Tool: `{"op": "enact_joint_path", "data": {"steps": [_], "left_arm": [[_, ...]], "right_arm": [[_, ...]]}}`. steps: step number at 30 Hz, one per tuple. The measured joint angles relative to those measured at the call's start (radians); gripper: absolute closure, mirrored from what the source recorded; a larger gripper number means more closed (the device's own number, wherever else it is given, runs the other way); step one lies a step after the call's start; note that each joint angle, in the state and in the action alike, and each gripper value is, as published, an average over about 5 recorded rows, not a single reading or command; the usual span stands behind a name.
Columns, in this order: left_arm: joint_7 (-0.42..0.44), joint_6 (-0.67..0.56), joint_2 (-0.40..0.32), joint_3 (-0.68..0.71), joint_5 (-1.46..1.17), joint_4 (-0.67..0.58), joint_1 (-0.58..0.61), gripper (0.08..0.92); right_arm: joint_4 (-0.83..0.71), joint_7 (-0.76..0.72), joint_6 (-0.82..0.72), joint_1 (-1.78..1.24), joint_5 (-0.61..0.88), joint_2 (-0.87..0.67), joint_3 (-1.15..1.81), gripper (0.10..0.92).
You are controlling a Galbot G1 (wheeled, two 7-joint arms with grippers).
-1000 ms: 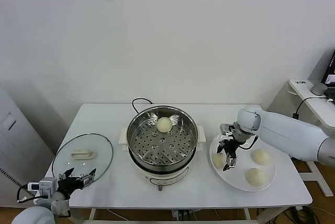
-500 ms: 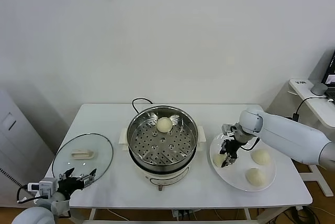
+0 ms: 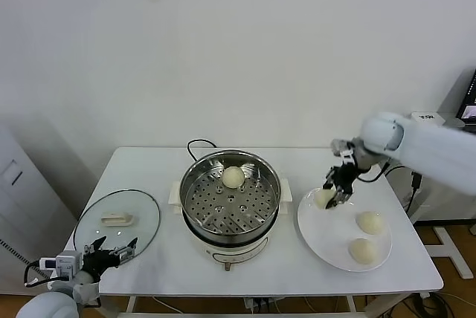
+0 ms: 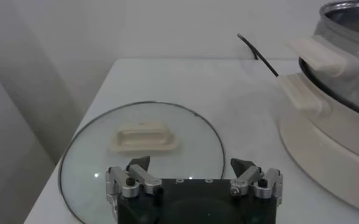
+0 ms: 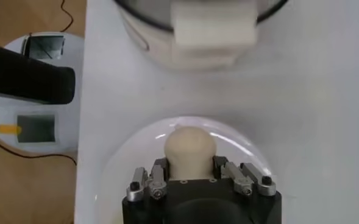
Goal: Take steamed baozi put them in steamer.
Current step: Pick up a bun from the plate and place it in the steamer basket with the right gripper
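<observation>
The steamer (image 3: 230,203) sits at the middle of the white desk (image 3: 149,166), its shiny pot on a white base with side handles, and one steamed baozi (image 3: 233,177) lies on the perforated tray inside, toward twelve o'clock of the pot. At three o'clock from the steamer lies a round white plate (image 3: 331,244). The right gripper (image 3: 332,192) hangs over the plate's rim nearest the steamer, at roughly eleven o'clock of the plate, with its fingers clamped on a second pale bun (image 3: 324,198); in the right wrist view that bun (image 5: 189,152) sits squeezed between the two fingers, with the plate's rim and the steamer's white handle beyond it. The held bun is lifted clear of the plate. Two more buns rest on the plate, one (image 3: 370,222) toward three o'clock and one (image 3: 362,250) toward five o'clock, near each other but apart. A flat glass lid (image 3: 117,221) with a white handle lies on the desk at nine o'clock from the steamer. The left gripper (image 3: 104,253) waits at the desk's near corner, just off the lid's near edge, its fingers spread wide apart and holding nothing.
</observation>
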Motion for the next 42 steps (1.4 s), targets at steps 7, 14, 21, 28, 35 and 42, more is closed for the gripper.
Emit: {"op": "enact_joint_path", "data": {"steps": [7, 14, 21, 28, 35, 42], "left_arm": [[0.000, 0.000, -0.002, 0.004, 0.001, 0.002, -0.005, 0.177], [0.000, -0.001, 0.000, 0.010, 0.001, 0.006, -0.014, 0.177], [0.000, -0.001, 0.003, 0.017, 0.001, 0.011, -0.022, 0.177], [0.001, -0.002, 0.005, 0.018, 0.001, 0.014, -0.025, 0.177], [0.003, -0.004, 0.005, 0.019, 0.000, 0.019, -0.025, 0.177], [0.004, -0.005, 0.004, 0.019, -0.001, 0.021, -0.023, 0.177]], "right_arm": [[0.042, 0.040, -0.060, 0.125, 0.151, 0.069, -0.042, 0.584], [0.054, 0.117, -0.121, 0.142, 0.279, 0.164, -0.008, 0.584], [0.040, 0.199, -0.171, 0.099, 0.367, 0.271, 0.037, 0.584], [0.011, 0.284, -0.218, 0.025, 0.413, 0.381, 0.075, 0.584], [-0.025, 0.349, -0.257, -0.052, 0.425, 0.471, 0.091, 0.584], [-0.059, 0.397, -0.281, -0.118, 0.426, 0.527, 0.103, 0.584]]}}
